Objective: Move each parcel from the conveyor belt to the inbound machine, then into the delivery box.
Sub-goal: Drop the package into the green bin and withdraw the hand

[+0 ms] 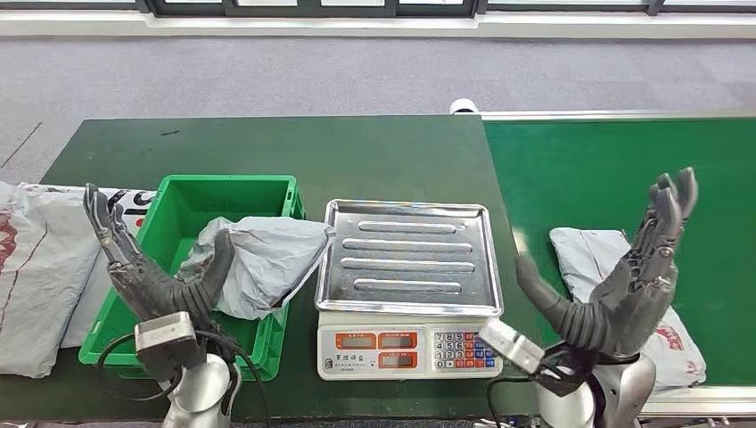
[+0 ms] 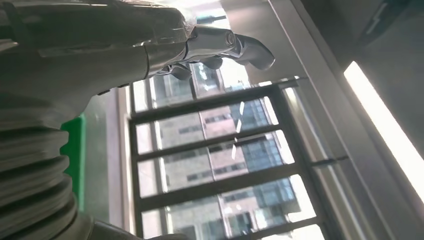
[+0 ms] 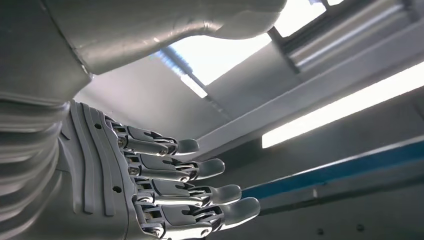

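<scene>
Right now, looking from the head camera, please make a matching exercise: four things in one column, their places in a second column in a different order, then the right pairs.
Things:
1. crumpled grey plastic parcel
2. flat grey plastic parcel
3. ribbed steel weighing tray
4. open left hand

Places:
A. on the bright green conveyor belt
B. on top of the white electronic scale
C. inside the green plastic crate
D. raised above the crate's left side

Pairs: 1-C, 2-A, 3-B, 4-D
</scene>
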